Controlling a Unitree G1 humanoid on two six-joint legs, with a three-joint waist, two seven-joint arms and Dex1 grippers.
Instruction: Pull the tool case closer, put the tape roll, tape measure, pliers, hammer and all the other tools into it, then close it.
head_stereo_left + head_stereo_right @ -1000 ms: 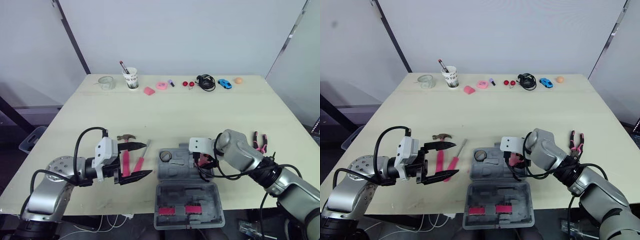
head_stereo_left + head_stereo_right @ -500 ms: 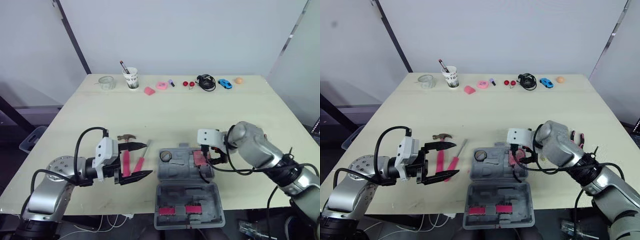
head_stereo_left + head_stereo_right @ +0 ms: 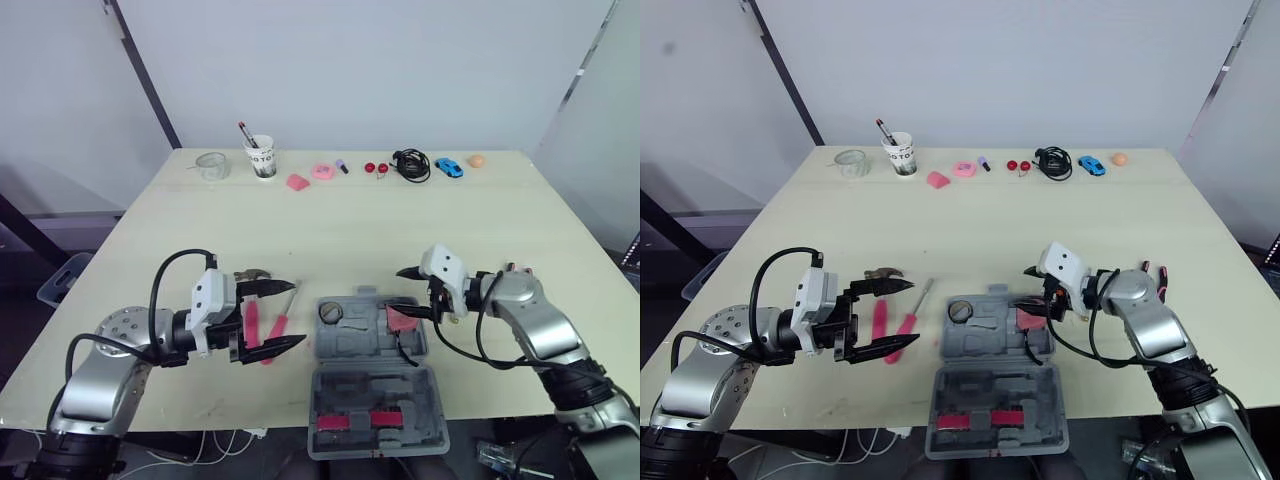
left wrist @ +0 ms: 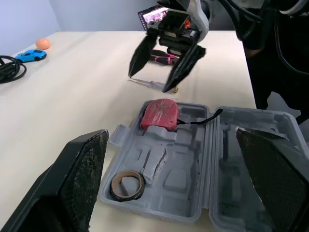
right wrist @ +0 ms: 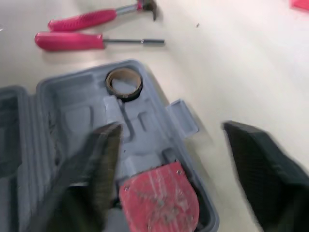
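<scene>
Pale cream bench [image 3: 330, 220] before a plain grey wall, with small clutter along the far edge that is not needed. Grey moulded-plastic tool case [image 3: 355, 347] lies open at the middle of the near edge. In its tray are a brown tape roll [image 3: 332, 313] at the left end and a red squarish tape measure [image 3: 402, 318] at the right end. Right gripper [image 3: 404, 291] sits just above the tape measure, jaws apart and empty. Left gripper [image 3: 300, 313] has its jaws apart too, hovering over the pink-handled hammer [image 3: 250, 322] and pink-handled screwdriver [image 3: 278, 322] left of the case. Pink-and-black pliers [image 3: 520, 271] lie near the right edge, partly behind the right arm. Judgement: the tape measure still sits askew, and gripping it again to adjust it probably comes next for the right arm. Lift straight up after that, clear of the tray wall. Then take the pliers across both handles near the pivot so they do not splay.
</scene>
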